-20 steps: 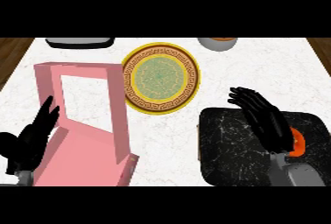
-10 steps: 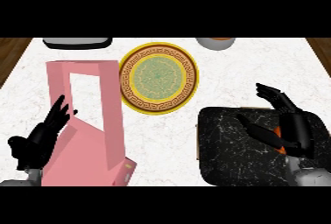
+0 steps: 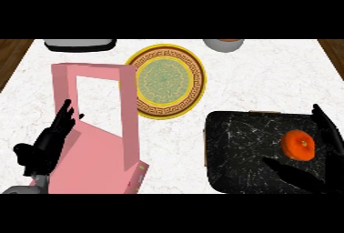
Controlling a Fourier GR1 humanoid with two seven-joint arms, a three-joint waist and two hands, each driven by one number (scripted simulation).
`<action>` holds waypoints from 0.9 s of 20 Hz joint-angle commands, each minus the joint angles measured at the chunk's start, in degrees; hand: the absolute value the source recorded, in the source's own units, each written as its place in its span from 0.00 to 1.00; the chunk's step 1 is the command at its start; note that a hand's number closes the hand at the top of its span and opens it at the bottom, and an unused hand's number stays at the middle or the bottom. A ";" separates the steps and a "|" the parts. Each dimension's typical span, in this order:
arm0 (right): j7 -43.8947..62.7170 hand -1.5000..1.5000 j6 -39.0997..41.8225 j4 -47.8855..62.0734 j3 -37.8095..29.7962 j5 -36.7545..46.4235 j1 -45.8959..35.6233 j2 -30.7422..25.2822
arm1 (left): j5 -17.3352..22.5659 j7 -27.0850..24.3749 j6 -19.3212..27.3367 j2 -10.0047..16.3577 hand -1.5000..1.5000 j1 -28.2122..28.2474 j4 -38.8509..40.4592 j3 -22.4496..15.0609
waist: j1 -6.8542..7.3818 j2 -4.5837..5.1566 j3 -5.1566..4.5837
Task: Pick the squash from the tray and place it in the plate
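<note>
The squash (image 3: 299, 144), small, round and orange, lies at the right side of the black marbled tray (image 3: 235, 150). My right hand (image 3: 302, 177) is open beside it: straight fingers (image 3: 328, 132) stand along its far right side and the thumb lies on the tray just in front, neither clearly touching it. The plate (image 3: 164, 82), green in the middle with a gold patterned rim, lies on the counter to the upper left of the tray. At the lower left my left hand (image 3: 46, 143) rests open, fingers up, against the pink box.
A tall pink open box (image 3: 101, 136) stands left of the plate and tray. A grey dish (image 3: 78, 44) and a grey bowl (image 3: 224, 44) sit at the counter's far edge. White marble shows between plate and tray.
My right hand has slid right and down off the tray's middle, uncovering the squash, and now brackets it. The left hand has shifted slightly right, and so has the pink box.
</note>
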 commanded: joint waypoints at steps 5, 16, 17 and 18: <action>18.44 0.00 5.40 -10.82 -1.54 8.96 8.78 -12.39 | -0.88 -0.82 0.40 -1.64 0.50 -1.20 2.16 0.48 | -0.28 0.23 -0.41; 41.15 0.00 22.50 -14.01 -2.52 8.55 3.62 -19.11 | -1.74 -0.21 -0.86 -2.92 0.50 -1.46 2.36 0.97 | 0.84 0.36 -0.28; 40.32 0.00 21.84 -13.30 -0.62 10.35 6.10 -17.45 | -1.59 -1.24 -1.89 -2.96 0.50 -0.86 1.86 0.83 | 0.73 0.32 -0.27; 41.85 0.00 25.14 -16.73 -4.21 8.23 8.01 -21.12 | -1.20 2.09 -1.04 -2.56 0.50 -1.31 -0.11 1.31 | 0.50 0.24 -0.27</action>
